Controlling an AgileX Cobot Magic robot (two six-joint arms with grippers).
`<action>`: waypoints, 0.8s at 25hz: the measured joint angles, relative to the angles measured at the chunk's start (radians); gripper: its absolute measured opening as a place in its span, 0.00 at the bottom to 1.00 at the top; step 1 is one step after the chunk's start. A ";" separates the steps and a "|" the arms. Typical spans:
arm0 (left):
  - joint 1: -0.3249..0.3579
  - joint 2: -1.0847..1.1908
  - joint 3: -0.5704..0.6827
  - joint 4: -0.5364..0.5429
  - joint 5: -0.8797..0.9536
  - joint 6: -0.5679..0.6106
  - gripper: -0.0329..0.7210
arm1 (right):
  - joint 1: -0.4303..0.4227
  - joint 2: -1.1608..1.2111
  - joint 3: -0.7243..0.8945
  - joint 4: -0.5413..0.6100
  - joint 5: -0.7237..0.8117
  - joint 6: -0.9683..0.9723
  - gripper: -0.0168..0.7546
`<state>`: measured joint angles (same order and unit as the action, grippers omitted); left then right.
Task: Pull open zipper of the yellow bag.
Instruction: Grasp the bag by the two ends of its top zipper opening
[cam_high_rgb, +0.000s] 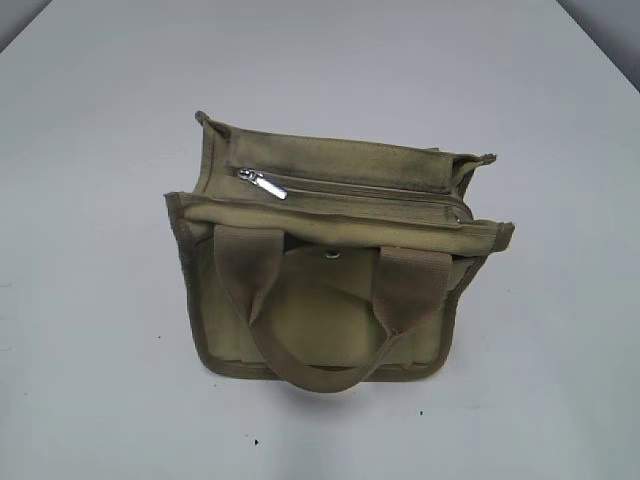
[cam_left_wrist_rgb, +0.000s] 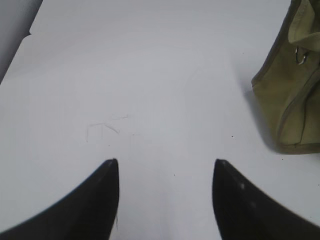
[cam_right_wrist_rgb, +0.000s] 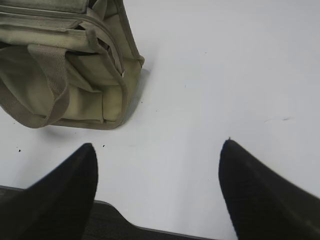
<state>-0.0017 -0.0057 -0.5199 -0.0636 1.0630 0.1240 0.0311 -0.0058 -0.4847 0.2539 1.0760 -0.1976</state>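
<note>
Exterior view: one yellow bag (cam_high_rgb: 330, 270), one zipper (cam_high_rgb: 350, 190), one handle (cam_high_rgb: 300, 310).

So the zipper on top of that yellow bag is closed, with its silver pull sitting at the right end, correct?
Not quite. The zipper on the yellow bag does look closed, but its silver pull sits at the left end, as the exterior view shows.

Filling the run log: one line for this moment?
zipper closed | pull tab untouched | left tool open, empty | right tool open, empty
</note>
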 joint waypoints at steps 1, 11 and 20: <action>0.000 0.000 0.000 0.000 0.000 0.000 0.65 | 0.000 0.000 0.000 0.000 0.000 0.000 0.78; 0.000 0.000 0.000 0.000 0.000 0.000 0.65 | 0.000 0.000 0.000 0.000 0.000 0.000 0.78; 0.000 0.000 0.000 0.000 0.000 0.000 0.65 | 0.000 0.000 0.000 0.000 0.000 0.000 0.78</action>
<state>-0.0017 -0.0057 -0.5199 -0.0636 1.0630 0.1240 0.0311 -0.0058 -0.4847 0.2539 1.0760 -0.1976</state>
